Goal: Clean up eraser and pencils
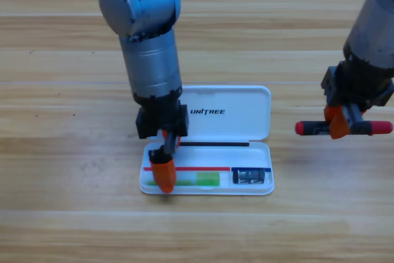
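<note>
1. Lowest in the high view, the white pencil case (pixel 261 186) lies open on the wooden counter (pixel 61 226), its lid (pixel 246 112) folded back flat.
2. Left hand (pixel 164 173) points down into the tray's left end, over the pale green pencil (pixel 203 180), which lies along the tray's front edge. Whether this hand's jaws are apart or together cannot be told from above.
3. An eraser (pixel 249 176) sits in the tray's right end, just beside the green pencil's brighter tip.
4. Right hand (pixel 340 124) hangs to the right of the case, well apart from it, clamped around the middle of the black pencil with red ends (pixel 377 128), which it holds level and crosswise.
5. Handling, as a judgement: both pencils look light, rigid and smooth-sided, so a mid-length grip like the present one should keep the stick balanced; a grip near an end would likely let it tip. The eraser seems small and slightly grippy, best taken across its short sides.
6. Writing: the lid carries "UNITREE" in dark capitals. Print on the black pencil is hidden.
</note>
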Controlling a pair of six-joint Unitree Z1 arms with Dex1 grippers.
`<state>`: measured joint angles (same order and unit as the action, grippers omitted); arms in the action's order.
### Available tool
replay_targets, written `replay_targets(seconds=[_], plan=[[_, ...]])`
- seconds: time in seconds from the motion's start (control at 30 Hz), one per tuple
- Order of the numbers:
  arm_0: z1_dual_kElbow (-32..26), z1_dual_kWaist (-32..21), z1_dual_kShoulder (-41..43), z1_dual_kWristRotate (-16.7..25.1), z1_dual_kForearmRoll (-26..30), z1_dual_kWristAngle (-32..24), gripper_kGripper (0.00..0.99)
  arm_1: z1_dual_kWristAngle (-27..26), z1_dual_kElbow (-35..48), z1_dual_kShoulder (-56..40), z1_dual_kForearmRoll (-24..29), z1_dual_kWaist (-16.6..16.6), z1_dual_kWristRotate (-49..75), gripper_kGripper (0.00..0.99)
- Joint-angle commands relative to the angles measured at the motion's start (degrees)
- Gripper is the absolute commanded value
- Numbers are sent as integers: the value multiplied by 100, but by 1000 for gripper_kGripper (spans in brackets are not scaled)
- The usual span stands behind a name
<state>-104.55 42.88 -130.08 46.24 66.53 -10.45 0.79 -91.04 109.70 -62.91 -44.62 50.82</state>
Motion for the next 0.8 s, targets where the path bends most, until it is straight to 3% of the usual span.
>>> replay_targets(seconds=[0.03, 0.27, 0.47, 0.6, 0.8], plan=[[-338, 107, 439, -62, 484, 219, 990, -26, -344, 842, -46, -354, -213, 0], [-496, 72, 2584, -71, 686, 1001, 990, 35, -1162, 1642, -63, -653, -442, 0], [-452, -754, 4122, 351, 624, 1309, 990, 202, -1953, 2275, -151, -881, -547, 0], [-417, -1291, 4535, 509, 580, 1291, 990, 220, -2401, 2539, -292, -996, -600, 0], [-241, -1387, 4640, 491, 571, 1221, 990, 220, -2779, 2741, -406, -1110, -670, 0]])
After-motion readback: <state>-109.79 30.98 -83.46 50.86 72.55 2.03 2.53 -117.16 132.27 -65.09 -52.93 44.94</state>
